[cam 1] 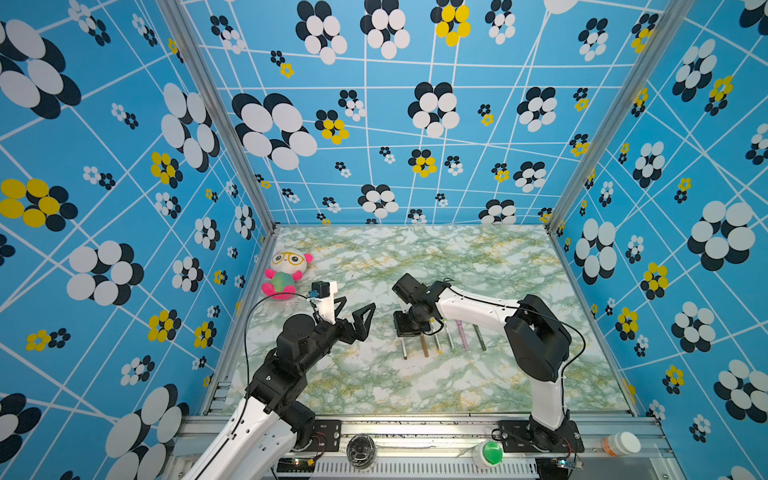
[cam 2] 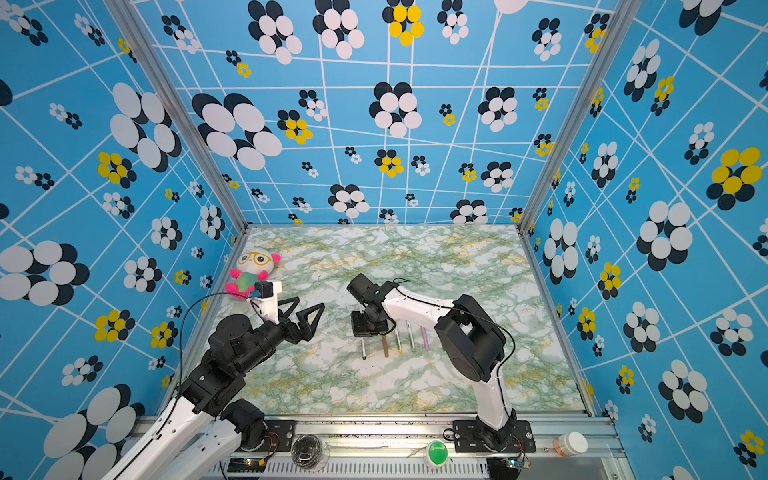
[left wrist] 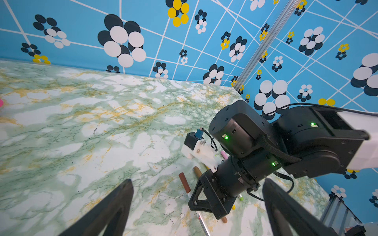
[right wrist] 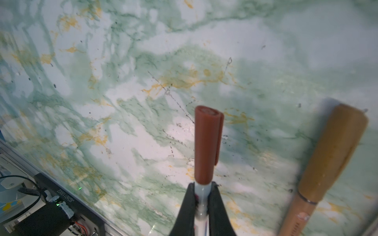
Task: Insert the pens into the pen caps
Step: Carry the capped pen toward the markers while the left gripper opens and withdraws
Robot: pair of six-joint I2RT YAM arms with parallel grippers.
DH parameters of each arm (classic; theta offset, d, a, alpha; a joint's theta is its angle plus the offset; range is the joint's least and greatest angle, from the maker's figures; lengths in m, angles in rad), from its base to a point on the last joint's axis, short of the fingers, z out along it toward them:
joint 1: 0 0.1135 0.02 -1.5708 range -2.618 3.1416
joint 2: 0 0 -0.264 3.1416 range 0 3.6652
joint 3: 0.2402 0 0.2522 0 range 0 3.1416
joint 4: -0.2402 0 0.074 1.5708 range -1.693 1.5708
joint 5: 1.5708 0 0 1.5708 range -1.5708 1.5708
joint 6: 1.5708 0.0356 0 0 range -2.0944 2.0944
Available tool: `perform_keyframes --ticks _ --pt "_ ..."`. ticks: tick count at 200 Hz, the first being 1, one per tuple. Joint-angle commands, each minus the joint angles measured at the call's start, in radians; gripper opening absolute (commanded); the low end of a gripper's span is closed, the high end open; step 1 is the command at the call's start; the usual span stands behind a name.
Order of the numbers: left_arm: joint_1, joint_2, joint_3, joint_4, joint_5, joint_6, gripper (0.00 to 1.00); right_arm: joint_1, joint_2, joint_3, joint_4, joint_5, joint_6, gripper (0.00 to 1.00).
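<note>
1. Item held: white-barrelled pen [cam 1: 403, 348]. The right gripper [right wrist: 202, 189] pinches its barrel just behind the brown cap [right wrist: 206, 143], which is seated on the pen's end
2. Place: leftmost in a row of six pens on the marbled table [cam 1: 374, 382], right of centre. Whether it rests on the surface or hangs just above it cannot be told
3. Neighbour: tan pen [right wrist: 296, 214] lying just beside it, with its tan cap [right wrist: 335, 151] on
4. Rest of the row, going right in a top view: yellow-ended pen [cam 1: 437, 343], light-green-ended pen [cam 1: 449, 338], pink pen [cam 1: 461, 334], dark-green pen [cam 1: 479, 337]. Their far ends are hidden under the right arm, so caps there are unconfirmed
5. Left gripper [cam 1: 359, 302]: jaws spread wide, nothing between them, raised to the left of the row
6. Progress, as judged: no loose cap shows anywhere on the table. Capping looks finished or nearly so, with only the setting-down of the held pen left
7. Orientation: the long axes are nearly parallel, running from the far wall to the front rail with a slight lean. The held pen's capped end points toward the far wall and its tail toward the front rail
</note>
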Motion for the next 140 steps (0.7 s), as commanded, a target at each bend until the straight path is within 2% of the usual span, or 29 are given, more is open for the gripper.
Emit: perform_keyframes --ticks 1,87,140 --pt "0.002 0.011 0.008 -0.002 -0.01 0.013 0.99 0.002 0.03 -0.013 -0.004 0.027 0.014 0.02" --pt "0.004 0.007 0.01 -0.008 -0.011 0.013 0.99 0.003 0.064 -0.015 -0.023 0.087 0.023 0.07" --pt "0.006 -0.005 0.014 -0.023 -0.023 0.017 0.99 0.002 0.061 -0.013 -0.029 0.107 0.028 0.25"
